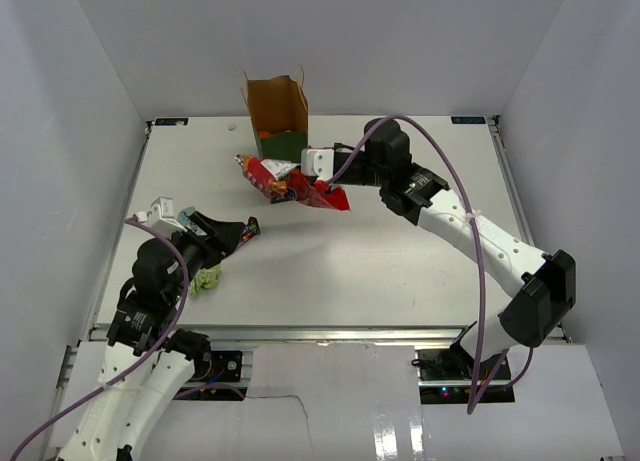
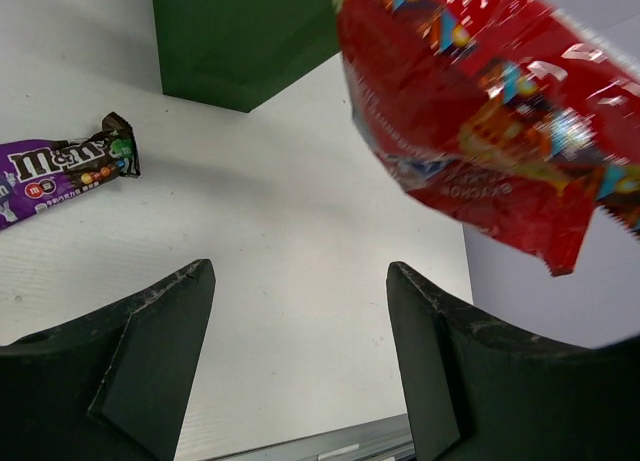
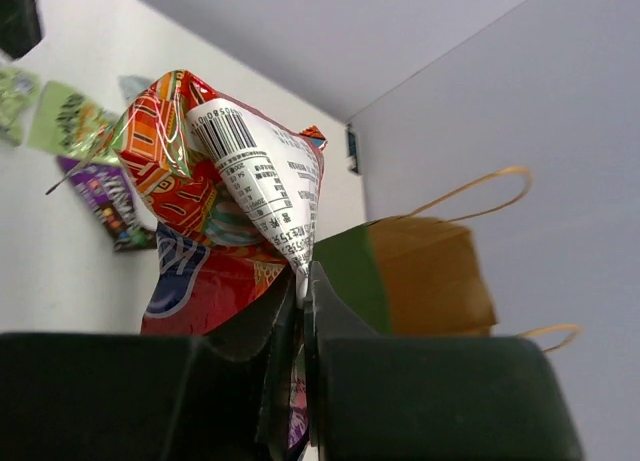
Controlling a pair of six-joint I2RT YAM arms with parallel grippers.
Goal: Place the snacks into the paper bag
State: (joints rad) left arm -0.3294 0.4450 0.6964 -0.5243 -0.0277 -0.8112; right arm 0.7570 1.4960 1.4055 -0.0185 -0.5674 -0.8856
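The paper bag (image 1: 278,109) stands upright at the back centre, dark green outside and brown inside. My right gripper (image 1: 308,186) is shut on a corner of a red crinkly bag (image 1: 268,176) and holds it in the air just in front of the paper bag. In the right wrist view the jaws (image 3: 303,281) pinch the red bag (image 3: 235,171) next to the paper bag (image 3: 425,271). My left gripper (image 1: 232,231) is open and empty, raised at the front left. The purple bar (image 1: 251,226) lies just beyond its fingertips. It also shows in the left wrist view (image 2: 65,168).
A light green packet (image 1: 207,278) lies by the left arm near the front edge. In the right wrist view, light green packets (image 3: 60,121) lie far off on the table. White walls enclose the table on three sides.
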